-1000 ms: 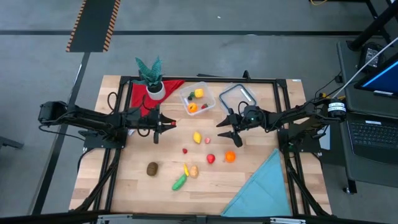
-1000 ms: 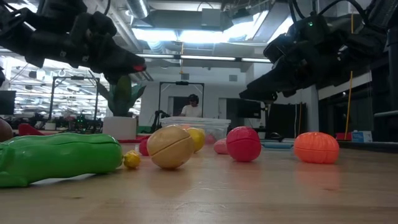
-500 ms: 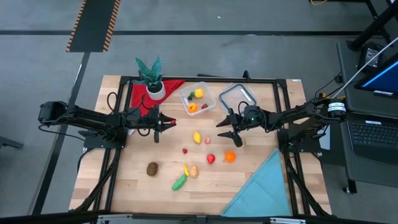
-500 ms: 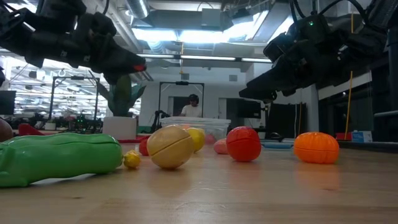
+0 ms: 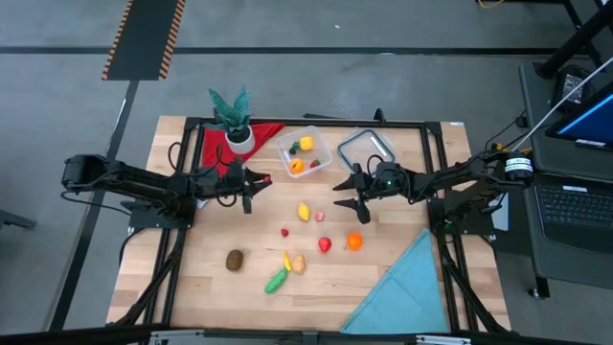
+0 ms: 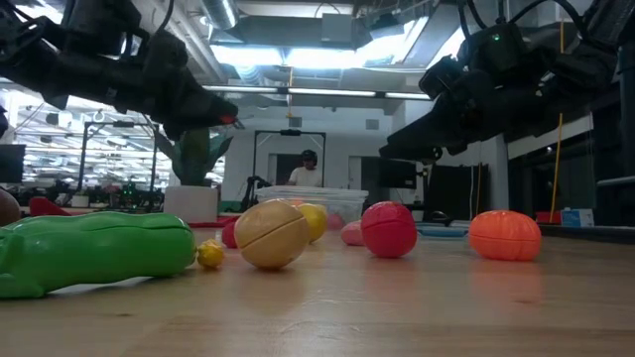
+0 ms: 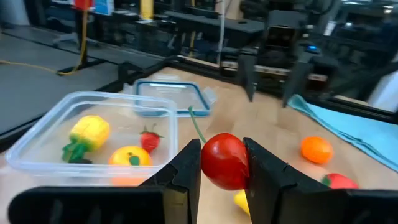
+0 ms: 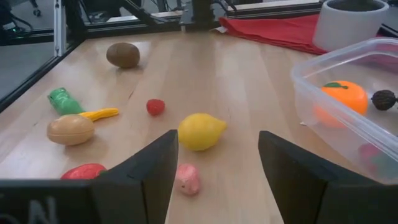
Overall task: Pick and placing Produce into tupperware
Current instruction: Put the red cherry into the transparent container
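From above, your left claw [image 5: 257, 179] hangs over the table [image 5: 192, 278] just beside the red cloth [image 5: 213, 149], its tips pointed at the tupperware [image 5: 305, 153], which lies ahead of it and a little toward the far edge. The container already holds a yellow piece and an orange one. Your right claw [image 5: 351, 204] waits nearer the lid [image 5: 366, 147], above the loose produce: a lemon [image 5: 304, 212], a red fruit [image 5: 325, 244], an orange [image 5: 354, 241], a kiwi [image 5: 235, 259] and a green vegetable [image 5: 276, 281].

At table height, both claws ride high and clear of the wood, the left one [image 6: 220, 111] with a speck of red at its tip, the right one [image 6: 407, 149] dark above the red fruit [image 6: 388, 229]. The tupperware [image 6: 310, 199] sits far back, behind the produce.

Through the left wrist camera, your left claw [image 7: 224, 163] is clenched on a cherry tomato [image 7: 224, 160], stem up, pinched between both fingers. The tupperware [image 7: 93, 134] lies close ahead and off to one side of the tomato, so the carry is short but not straight.

Through the right wrist camera, your right claw [image 8: 217, 163] stands released and holds nothing, the lemon [image 8: 200, 131] framed between its fingers. In my judgement the left arm is the one placed to make the drop
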